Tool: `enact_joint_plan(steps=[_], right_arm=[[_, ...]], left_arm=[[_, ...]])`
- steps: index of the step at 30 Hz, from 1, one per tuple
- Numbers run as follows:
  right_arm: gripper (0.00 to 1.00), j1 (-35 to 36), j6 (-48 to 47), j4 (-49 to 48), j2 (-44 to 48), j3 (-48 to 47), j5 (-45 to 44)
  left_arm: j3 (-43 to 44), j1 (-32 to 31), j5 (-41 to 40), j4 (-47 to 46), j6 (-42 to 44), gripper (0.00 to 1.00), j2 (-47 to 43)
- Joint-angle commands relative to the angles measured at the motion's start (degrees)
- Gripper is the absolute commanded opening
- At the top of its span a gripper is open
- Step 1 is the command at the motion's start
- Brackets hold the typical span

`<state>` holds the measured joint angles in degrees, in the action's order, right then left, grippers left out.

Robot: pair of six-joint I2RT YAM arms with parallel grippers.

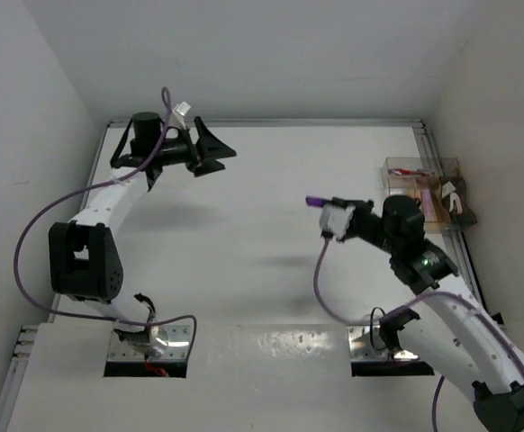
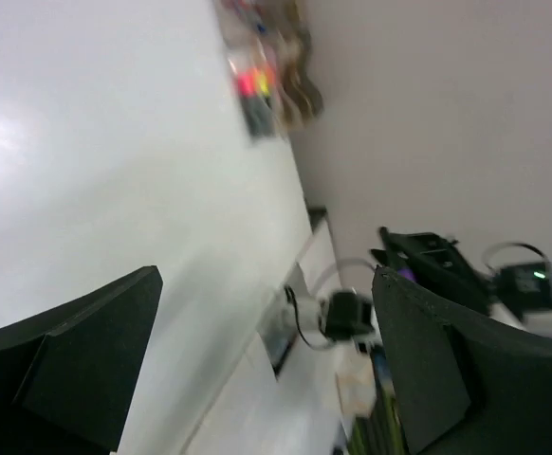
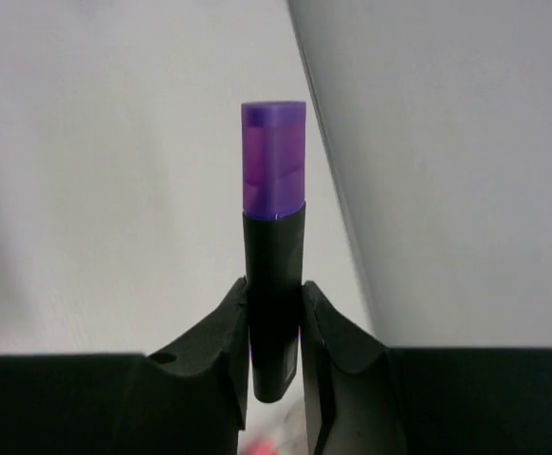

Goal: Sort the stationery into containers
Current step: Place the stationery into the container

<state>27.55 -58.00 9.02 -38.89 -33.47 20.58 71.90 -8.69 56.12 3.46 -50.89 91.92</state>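
the counter [image 1: 262,270] is lying open between the arms, so you are getting a free lane. your right arm [image 1: 442,306] is reaching toward the middle. its jaws are pinching narrow on the black barrel of the purple highlighter [image 3: 274,237], which is hanging above the counter with its cap pointing away from the tray [image 1: 390,175]. the tray is sitting at the right edge, to the right of the wrist, with other stationery showing in it.

i am judging this step as the carry. you are needing to swing the wrist back to the right, turning the highlighter until it is running along the tray's long side, and bringing it down low before opening. the grip is sitting near the tail end, so going slowly is helping it not to pivot.

around you, the left arm [image 1: 91,225] is moving at the far left corner, its jaws standing wide and holding nothing, well apart from your path. the right wall is crowding the tray, and the purple cable [image 1: 320,279] is looping beside the wrist, so be watching both.
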Motion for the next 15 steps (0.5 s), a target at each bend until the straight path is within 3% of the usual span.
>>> enact_joint_plan(steps=[1, 2, 4, 6, 10, 15], right_arm=[[0.0, -6.95, 32.77, 9.05, -11.44, -17.56, -20.23], [0.0, -10.9, 40.52, 15.53, -13.99, -20.72, -17.7], [0.0, -22.29, 46.11, 19.7, -20.57, -27.31, -12.17], [0.0, -30.14, 49.82, 25.33, -25.5, -31.54, -7.76], [0.0, -37.99, 52.72, 36.13, -39.29, -43.4, -5.11], [0.0, -40.91, 53.95, 36.95, -43.98, -42.21, -6.16]], left_arm=[[1.58, 2.71, -4.35, 6.3, 6.51, 1.0, -1.57], [0.88, 3.23, -3.48, 5.07, 6.34, 1.0, -1.65], [1.3, 3.5, -3.64, 4.96, 8.43, 1.0, -2.18], [4.2, 3.24, -4.69, 11.43, 15.54, 1.0, -0.52], [12.37, 2.36, -14.87, 21.39, 29.32, 1.0, 1.77], [14.41, 0.78, -21.14, 25.1, 34.1, 1.0, 1.6]])
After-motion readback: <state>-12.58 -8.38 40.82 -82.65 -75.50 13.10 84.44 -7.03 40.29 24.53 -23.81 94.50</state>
